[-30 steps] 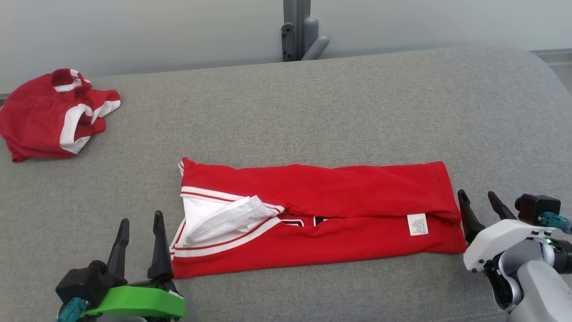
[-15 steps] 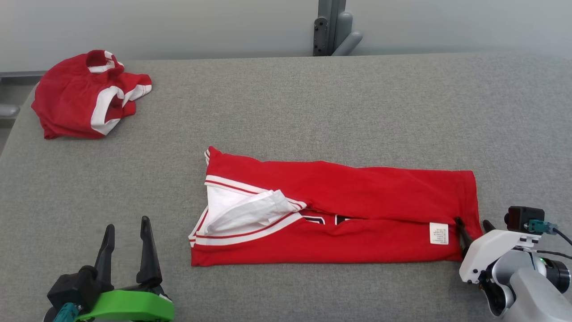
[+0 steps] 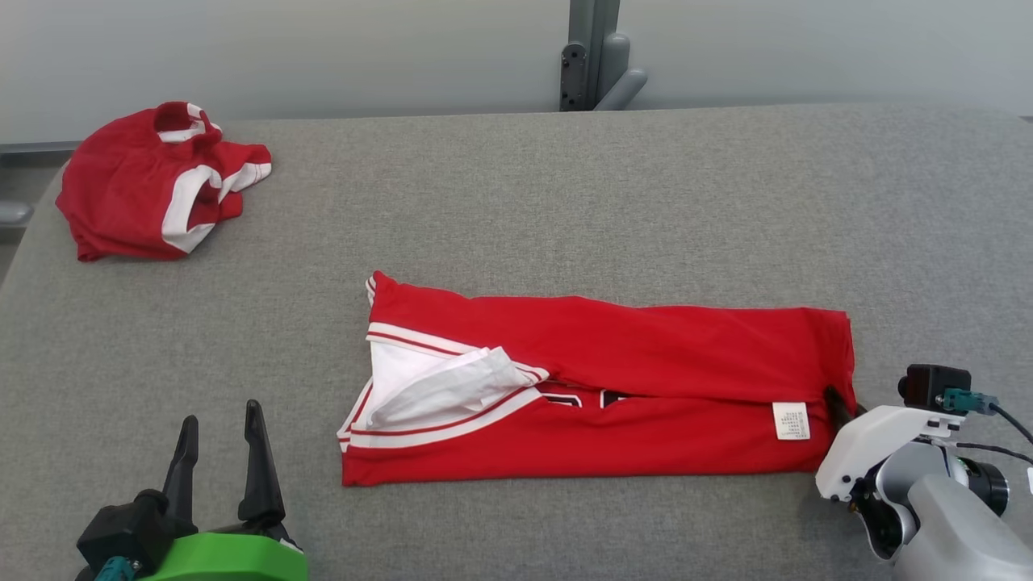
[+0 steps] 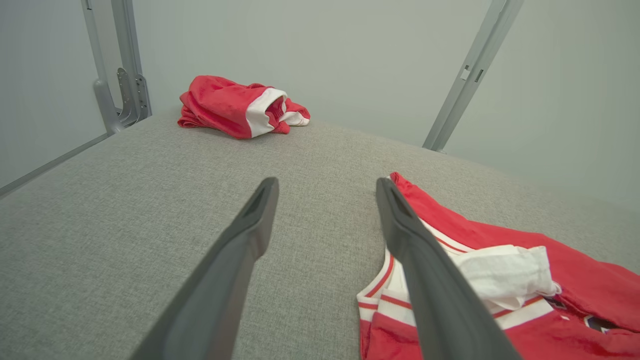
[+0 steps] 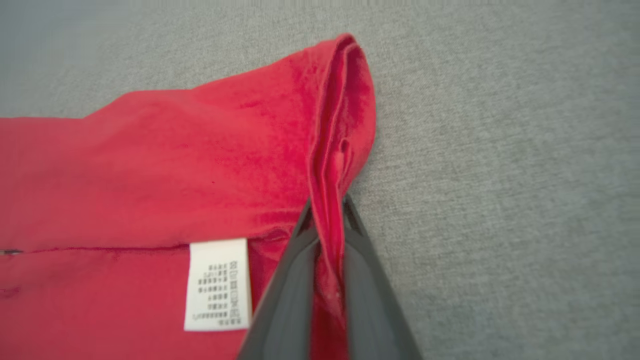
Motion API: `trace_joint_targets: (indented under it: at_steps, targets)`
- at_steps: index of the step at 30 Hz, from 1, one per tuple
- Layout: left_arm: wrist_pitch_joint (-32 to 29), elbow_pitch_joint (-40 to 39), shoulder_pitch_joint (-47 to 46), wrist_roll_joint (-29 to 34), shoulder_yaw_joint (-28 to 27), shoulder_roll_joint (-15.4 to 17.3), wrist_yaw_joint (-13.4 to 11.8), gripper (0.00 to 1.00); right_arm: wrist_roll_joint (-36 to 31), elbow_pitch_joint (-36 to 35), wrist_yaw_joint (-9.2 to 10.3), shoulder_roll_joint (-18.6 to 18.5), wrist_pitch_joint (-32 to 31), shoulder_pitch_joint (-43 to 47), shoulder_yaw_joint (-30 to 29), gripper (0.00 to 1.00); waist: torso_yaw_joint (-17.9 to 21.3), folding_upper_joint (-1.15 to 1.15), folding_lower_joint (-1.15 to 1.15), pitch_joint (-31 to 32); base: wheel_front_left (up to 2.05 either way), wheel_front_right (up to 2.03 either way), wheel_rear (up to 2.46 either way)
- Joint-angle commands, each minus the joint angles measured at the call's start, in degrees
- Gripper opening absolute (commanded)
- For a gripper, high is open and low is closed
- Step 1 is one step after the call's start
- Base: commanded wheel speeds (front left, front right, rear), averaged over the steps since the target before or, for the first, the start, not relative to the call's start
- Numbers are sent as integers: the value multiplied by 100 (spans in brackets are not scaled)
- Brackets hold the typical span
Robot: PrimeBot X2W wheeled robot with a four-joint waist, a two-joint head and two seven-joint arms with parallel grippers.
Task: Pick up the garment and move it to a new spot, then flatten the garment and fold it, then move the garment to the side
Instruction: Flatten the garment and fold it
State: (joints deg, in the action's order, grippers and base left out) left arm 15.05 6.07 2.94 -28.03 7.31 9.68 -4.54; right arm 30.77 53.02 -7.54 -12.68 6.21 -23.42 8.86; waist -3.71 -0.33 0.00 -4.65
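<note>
The garment (image 3: 613, 379) is a red jersey with white trim, folded into a long strip across the middle of the grey surface, its white care label (image 3: 791, 420) near the right end. My right gripper (image 3: 839, 403) is at that right edge, shut on the garment's hem (image 5: 327, 200), which bunches up between the two dark fingers. My left gripper (image 3: 216, 448) stands open at the lower left, a little short of the garment's white-trimmed left end (image 4: 395, 295), holding nothing.
A second red and white garment (image 3: 149, 194) lies crumpled at the far left corner of the grey padded surface (image 3: 565, 202). A grey metal post (image 3: 593, 52) stands behind the far edge. A pale wall runs along the back.
My right gripper moved in onto the garment's right edge and shut on the hem. The head camera shifted, so the whole picture slid. My left gripper stayed open.
</note>
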Motion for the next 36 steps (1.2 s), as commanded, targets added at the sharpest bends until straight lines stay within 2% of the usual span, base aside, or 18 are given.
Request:
trace_joint_targets:
  at_steps: [1,4,15,21,26,36]
  targets:
    - [13,10,82,17,-34,9,12,100,111,-1,11,-87,22,-87,11,0,56,33,0,13,0,0,0]
    - [13,-1,99,36,-30,-4,11,100,358,-113,11,-182,-37,-133,35,0,137,33,0,21,0,0,0]
    - [6,-8,-6,121,-11,24,28,100,673,-367,11,-954,-213,-236,16,0,481,33,0,-68,0,0,0]
    - [6,24,-52,159,12,-10,5,100,883,-686,10,-1045,-347,-182,51,0,645,33,0,-110,0,0,0]
    - [6,59,-100,158,-11,-21,28,100,1321,-1421,9,-917,-539,94,219,0,731,33,0,-98,0,0,0]
    - [6,89,-114,180,-26,-52,56,100,2122,-3743,7,-760,-1191,783,650,0,753,33,0,-58,0,0,0]
